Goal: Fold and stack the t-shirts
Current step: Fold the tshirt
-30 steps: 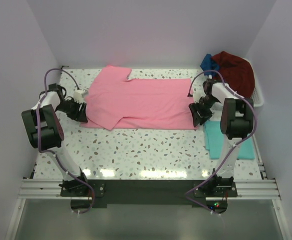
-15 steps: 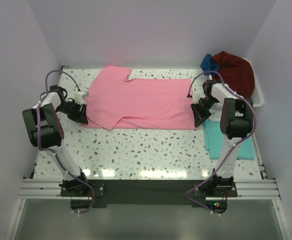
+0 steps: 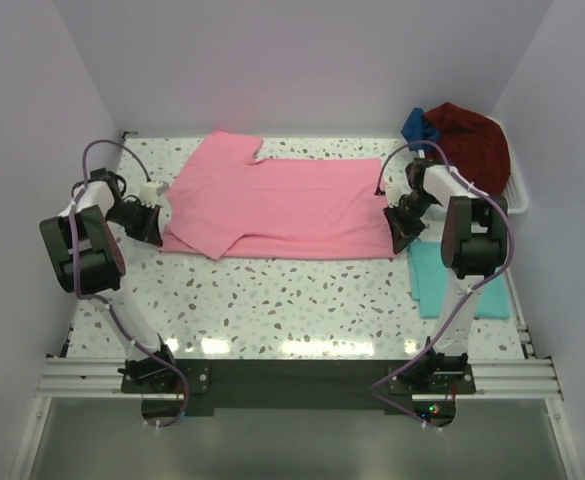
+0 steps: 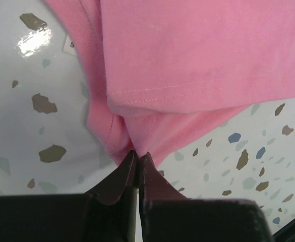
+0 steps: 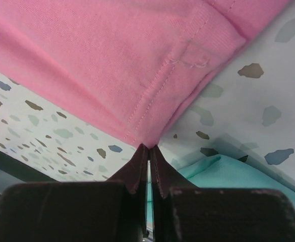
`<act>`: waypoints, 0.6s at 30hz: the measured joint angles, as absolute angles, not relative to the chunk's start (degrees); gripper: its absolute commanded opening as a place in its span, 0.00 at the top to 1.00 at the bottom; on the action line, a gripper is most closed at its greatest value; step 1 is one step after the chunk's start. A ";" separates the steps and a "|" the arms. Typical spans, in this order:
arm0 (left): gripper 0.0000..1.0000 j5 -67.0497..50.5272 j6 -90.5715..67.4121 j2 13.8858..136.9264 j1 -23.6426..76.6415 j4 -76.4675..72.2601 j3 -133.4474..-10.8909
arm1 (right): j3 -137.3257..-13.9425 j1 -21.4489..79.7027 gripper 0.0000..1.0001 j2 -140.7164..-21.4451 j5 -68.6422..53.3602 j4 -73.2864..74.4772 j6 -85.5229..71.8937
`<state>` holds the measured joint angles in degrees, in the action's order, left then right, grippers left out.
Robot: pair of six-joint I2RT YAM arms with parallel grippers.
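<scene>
1. The pink t-shirt (image 3: 282,205) lies spread flat, from the centre toward 12 o'clock.
2. The left hand (image 4: 137,155) is closed on its edge at 9 o'clock. The right hand (image 5: 148,147) is closed on its corner at 3 o'clock.
3. I judge its folding is only starting.
4. The teal t-shirt (image 3: 452,285) at 4 o'clock seems already folded. The dark red garment (image 3: 467,140) and the blue garment (image 3: 417,125) wait at 1 o'clock.
5. The tabletop (image 3: 302,300) is white and speckled, with pale walls (image 3: 302,60) around it.
</scene>
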<state>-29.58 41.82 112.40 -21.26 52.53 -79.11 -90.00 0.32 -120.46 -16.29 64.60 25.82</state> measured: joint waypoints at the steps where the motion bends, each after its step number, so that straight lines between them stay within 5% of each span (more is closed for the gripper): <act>1: 1.00 -29.50 41.98 112.36 -21.58 52.93 -79.53 | -90.15 0.34 1.00 -120.38 -15.94 64.79 26.24; 8: 1.00 -28.05 44.14 109.56 -21.96 54.65 -75.02 | -85.58 0.71 1.00 -117.49 -15.11 65.78 28.82; 9: 0.91 -27.79 44.29 108.86 -21.98 54.72 -73.58 | -83.90 0.86 1.00 -116.64 -14.72 65.93 29.10; 13: 0.64 -27.44 45.52 107.53 -22.02 54.78 -70.57 | -81.01 1.56 0.57 -115.63 -14.22 67.11 29.74; 18: 0.57 -28.82 46.83 101.19 -21.61 53.87 -69.71 | -81.60 1.54 0.46 -114.54 -14.02 68.14 29.69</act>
